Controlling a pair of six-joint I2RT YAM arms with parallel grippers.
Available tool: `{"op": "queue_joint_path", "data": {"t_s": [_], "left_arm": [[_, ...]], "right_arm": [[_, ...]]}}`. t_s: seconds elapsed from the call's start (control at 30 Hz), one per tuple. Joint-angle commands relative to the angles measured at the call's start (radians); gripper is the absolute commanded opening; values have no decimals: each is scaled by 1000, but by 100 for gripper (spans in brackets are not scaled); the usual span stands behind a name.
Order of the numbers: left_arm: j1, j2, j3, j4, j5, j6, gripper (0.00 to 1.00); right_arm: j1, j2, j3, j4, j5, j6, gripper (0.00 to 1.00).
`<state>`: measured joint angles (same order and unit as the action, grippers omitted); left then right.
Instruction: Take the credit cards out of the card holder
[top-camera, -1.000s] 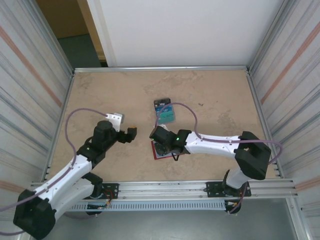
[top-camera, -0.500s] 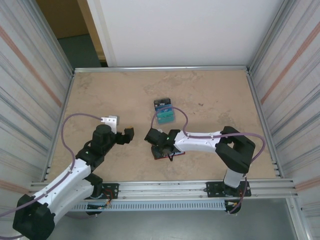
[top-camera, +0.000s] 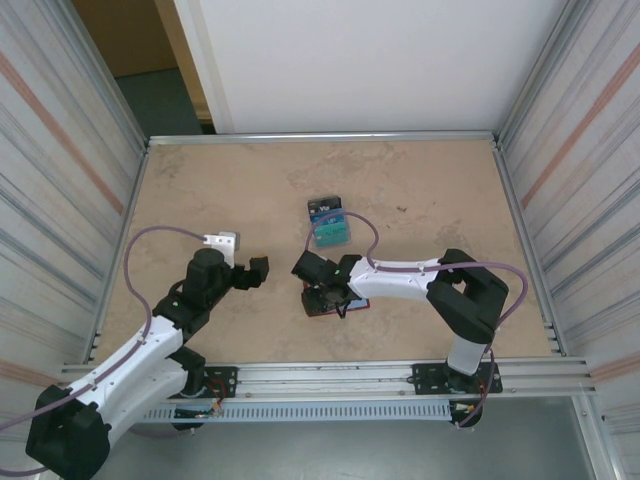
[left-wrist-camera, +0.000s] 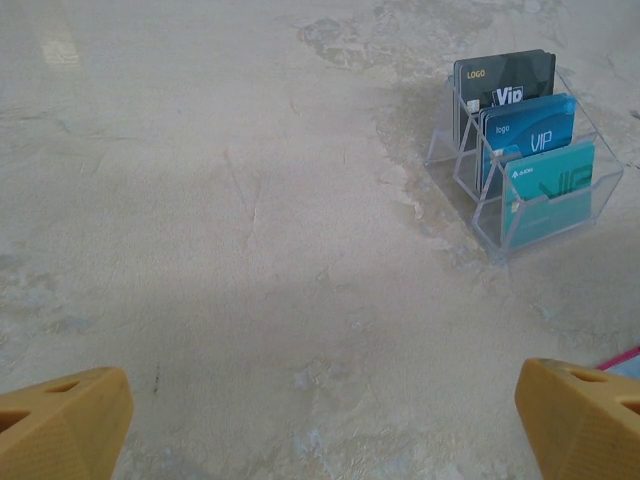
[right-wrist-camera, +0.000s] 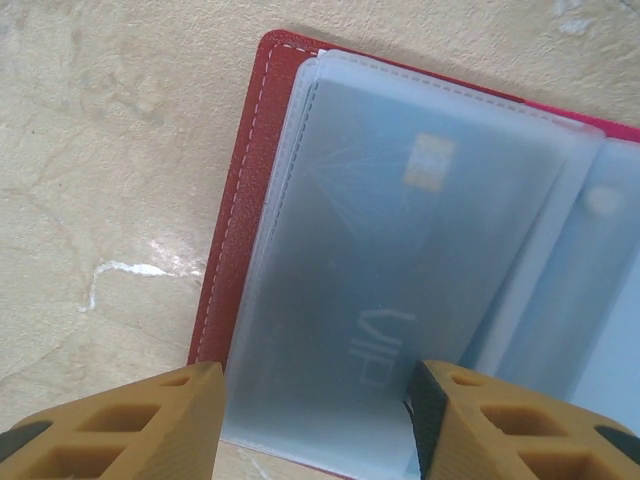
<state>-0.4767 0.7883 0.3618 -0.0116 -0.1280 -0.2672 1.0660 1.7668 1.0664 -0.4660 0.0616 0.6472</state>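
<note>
Red card holder (right-wrist-camera: 235, 260) lying open and flat on the table (top-camera: 200, 190), near the middle of its near edge.
Stitched red cover, cloudy bluish sleeves. The front sleeve holds a credit card (right-wrist-camera: 400, 250) marked VIP, its long axis running up the right wrist view, leaning slightly right. The right gripper (right-wrist-camera: 315, 420) hangs over it, fingers parted. The left gripper (left-wrist-camera: 320, 420) is spread wide, nearby toward the left edge.

The card holder (right-wrist-camera: 228, 260) lies open on the desk (top-camera: 200, 190) directly beneath the right tool (right-wrist-camera: 315, 405), one credit card (right-wrist-camera: 370, 280) tucked inside it, with the rack (left-wrist-camera: 447, 150) of upright credit cards (left-wrist-camera: 530, 125) standing behind it toward the far edge and the left tool (top-camera: 258, 271) apart to its left.
</note>
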Motion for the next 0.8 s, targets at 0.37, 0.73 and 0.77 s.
{"op": "queue_joint_path", "data": {"t_s": [0.37, 0.73, 0.77], "left_arm": [[7, -35, 35, -37, 5, -8, 99], [7, -71, 48, -75, -4, 1, 99], [7, -72, 47, -77, -7, 1, 99]], "right_arm": [[-9, 36, -46, 3, -11, 23, 50], [8, 58, -43, -8, -18, 17, 57], [12, 59, -41, -11, -14, 17, 57]]}}
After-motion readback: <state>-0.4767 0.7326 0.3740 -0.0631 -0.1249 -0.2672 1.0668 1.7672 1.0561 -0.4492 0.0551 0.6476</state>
